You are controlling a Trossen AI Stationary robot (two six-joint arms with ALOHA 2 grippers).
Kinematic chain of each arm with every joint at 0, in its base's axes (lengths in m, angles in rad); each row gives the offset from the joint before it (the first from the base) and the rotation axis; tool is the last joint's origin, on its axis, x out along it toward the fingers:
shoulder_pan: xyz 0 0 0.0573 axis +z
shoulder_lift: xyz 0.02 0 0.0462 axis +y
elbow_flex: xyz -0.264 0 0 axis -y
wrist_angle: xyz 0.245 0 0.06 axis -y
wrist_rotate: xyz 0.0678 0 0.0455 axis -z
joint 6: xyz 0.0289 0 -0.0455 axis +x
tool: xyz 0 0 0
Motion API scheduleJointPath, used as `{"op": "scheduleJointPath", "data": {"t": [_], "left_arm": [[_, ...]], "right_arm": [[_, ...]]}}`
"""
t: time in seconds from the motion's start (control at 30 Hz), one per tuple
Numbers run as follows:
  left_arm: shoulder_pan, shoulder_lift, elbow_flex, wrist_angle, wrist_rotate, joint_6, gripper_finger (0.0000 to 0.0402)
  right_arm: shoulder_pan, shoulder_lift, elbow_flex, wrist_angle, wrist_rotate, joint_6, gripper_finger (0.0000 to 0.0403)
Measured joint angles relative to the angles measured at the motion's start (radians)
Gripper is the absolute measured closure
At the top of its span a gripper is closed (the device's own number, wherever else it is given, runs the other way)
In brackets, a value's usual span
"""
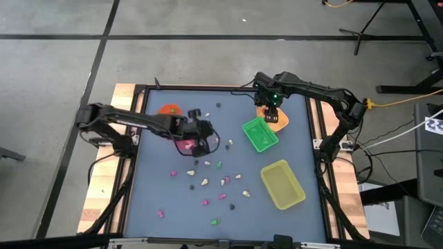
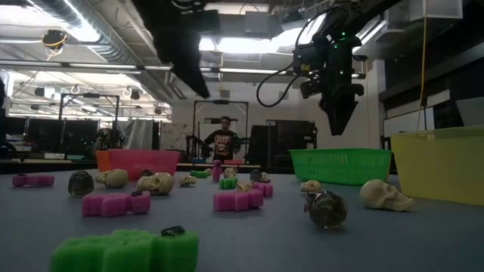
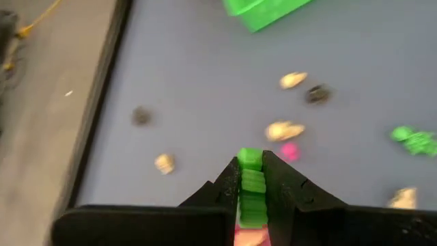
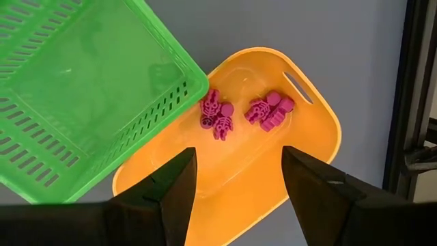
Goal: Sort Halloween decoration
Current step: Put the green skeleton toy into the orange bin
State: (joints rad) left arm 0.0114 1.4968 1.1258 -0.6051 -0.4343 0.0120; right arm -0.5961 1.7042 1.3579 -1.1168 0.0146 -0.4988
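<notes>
Small pink, green, cream-white and dark trinkets lie scattered on the blue-grey table's near half; the low view shows them too. My left gripper hangs over the pink cup, shut on a green trinket. My right gripper is open and empty above the orange tray, which holds several pink trinkets. It also shows in the high view and the low view. My left gripper pinches the green trinket between its two fingers. The trinket lies along the fingers, and its end sticks out past the fingertips. It is lifted clear of the table.
A green slotted tray sits beside the orange tray, its corner over the orange tray's rim. A yellow tray stands at the near right, an orange cup at the far left. A person stands in the room beyond.
</notes>
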Motion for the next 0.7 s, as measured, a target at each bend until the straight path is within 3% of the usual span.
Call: {"op": "scheduleJointPath", "data": {"t": [0.33, 0.7], "left_arm": [[0.144, -0.149, 0.001, -0.265, -0.083, -0.002, 0.0373], [0.353, -0.141, 0.001, -0.346, -0.084, -0.001, 0.0372]], "right_arm": [[0.000, 0.000, 0.000, 0.000, -0.008, 0.000, 0.0189], [0.000, 0.000, 0.000, 0.000, -0.008, 0.000, 0.0189]]}}
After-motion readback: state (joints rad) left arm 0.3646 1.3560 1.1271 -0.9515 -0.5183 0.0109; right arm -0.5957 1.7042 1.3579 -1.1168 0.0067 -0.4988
